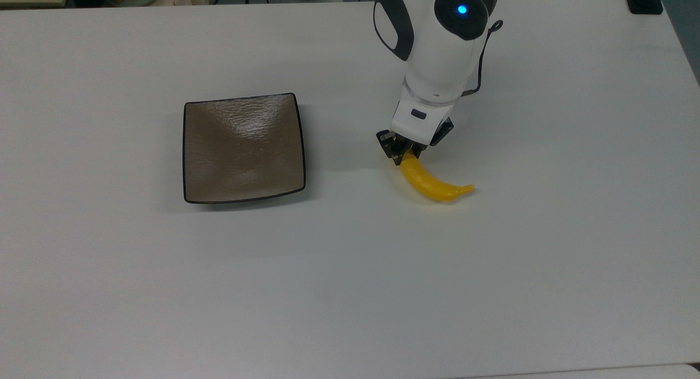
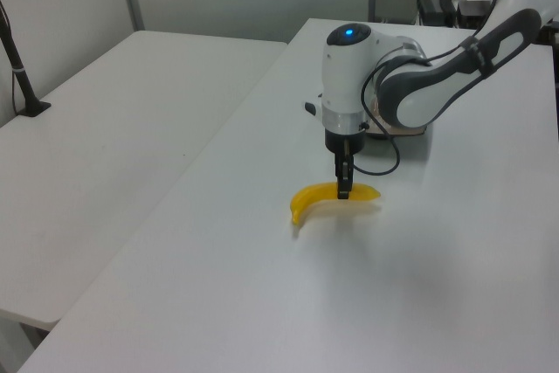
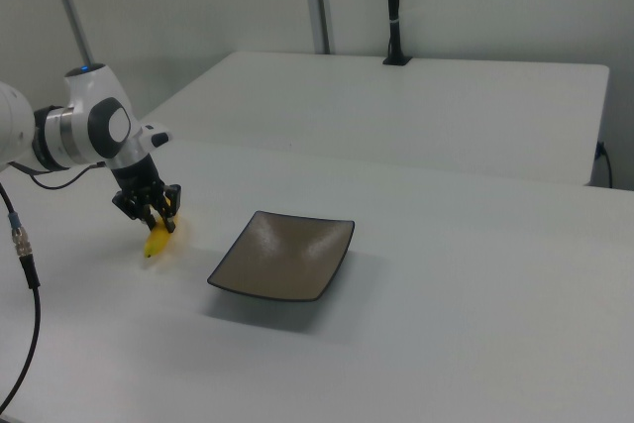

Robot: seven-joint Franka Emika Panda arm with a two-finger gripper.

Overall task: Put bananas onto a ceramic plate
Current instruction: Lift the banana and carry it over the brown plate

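The tool (image 1: 406, 151) pinches the banana (image 1: 432, 184) near its middle — its shadow in the left view suggests it hangs just above the white bench (image 1: 350, 269). The plate (image 1: 243, 147) sits bare, well apart toward the top view's left.

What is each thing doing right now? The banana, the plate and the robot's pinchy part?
banana: pinched near its middle by the tool, not on the plate.
plate: flat on the table, nothing on it.
tool: shut on the banana.
table: holds the plate.
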